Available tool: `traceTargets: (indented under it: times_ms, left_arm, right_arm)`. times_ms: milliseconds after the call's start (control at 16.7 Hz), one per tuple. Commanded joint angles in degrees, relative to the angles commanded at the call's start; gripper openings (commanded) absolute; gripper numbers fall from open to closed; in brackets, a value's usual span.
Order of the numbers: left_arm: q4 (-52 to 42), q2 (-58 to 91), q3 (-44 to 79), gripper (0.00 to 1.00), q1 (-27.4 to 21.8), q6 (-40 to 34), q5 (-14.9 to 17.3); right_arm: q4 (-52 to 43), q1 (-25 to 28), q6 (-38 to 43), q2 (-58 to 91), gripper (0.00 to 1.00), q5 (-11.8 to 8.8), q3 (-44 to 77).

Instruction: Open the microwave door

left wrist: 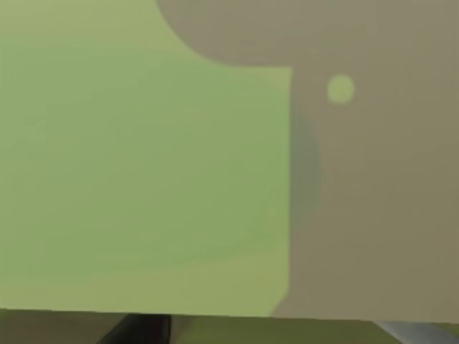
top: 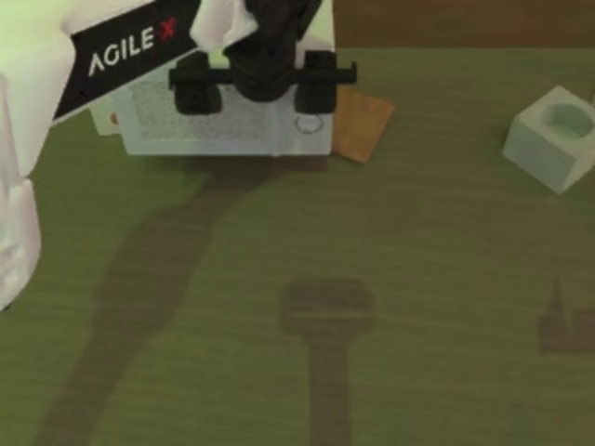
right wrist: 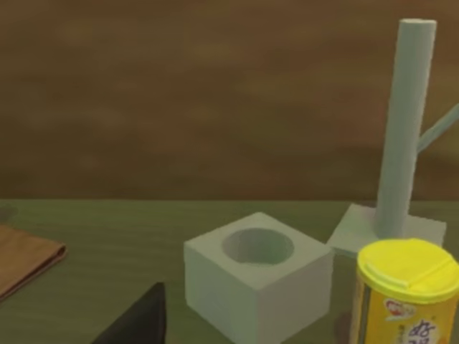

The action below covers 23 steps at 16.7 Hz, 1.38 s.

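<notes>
White boxy microwave [top: 223,116] sits at the table's far left, its mesh-windowed white door [top: 200,119] facing the front of the table, standing upright and shut. My left gripper [top: 263,82] hangs right over the door, black fingers [top: 198,88] spread wide. Brown wooden board [top: 363,124] just right of the microwave. White cube with round hollow [top: 555,136] far right. Green table [top: 372,297]. My right gripper isn't seen from above; can't tell its fingers.
</notes>
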Motion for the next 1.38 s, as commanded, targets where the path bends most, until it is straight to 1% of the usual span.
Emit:
traceTargets:
  times_ms: [60,840,900,1320,1380]
  left_arm:
    - [0.0,0.0,0.0,1.00,0.0,0.0,0.0]
    - [0.0,0.0,0.0,0.02,0.0,0.0,0.0]
    - [0.0,0.0,0.0,0.00,0.0,0.0,0.0]
    - [0.0,0.0,0.0,0.00,0.0,0.0,0.0]
    - [-0.3,-0.4,-1.9,0.00,-1.1,-0.4,0.6]
  right_arm:
    - [0.0,0.0,0.0,0.0,1.00,0.0,0.0]
    - [0.0,0.0,0.0,0.0,1.00,0.0,0.0]
    - [0.0,0.0,0.0,0.0,1.00,0.0,0.0]
    - [0.0,0.0,0.0,0.0,1.00,0.0,0.0]
    - [0.0,0.0,0.0,0.0,1.00,0.0,0.0]
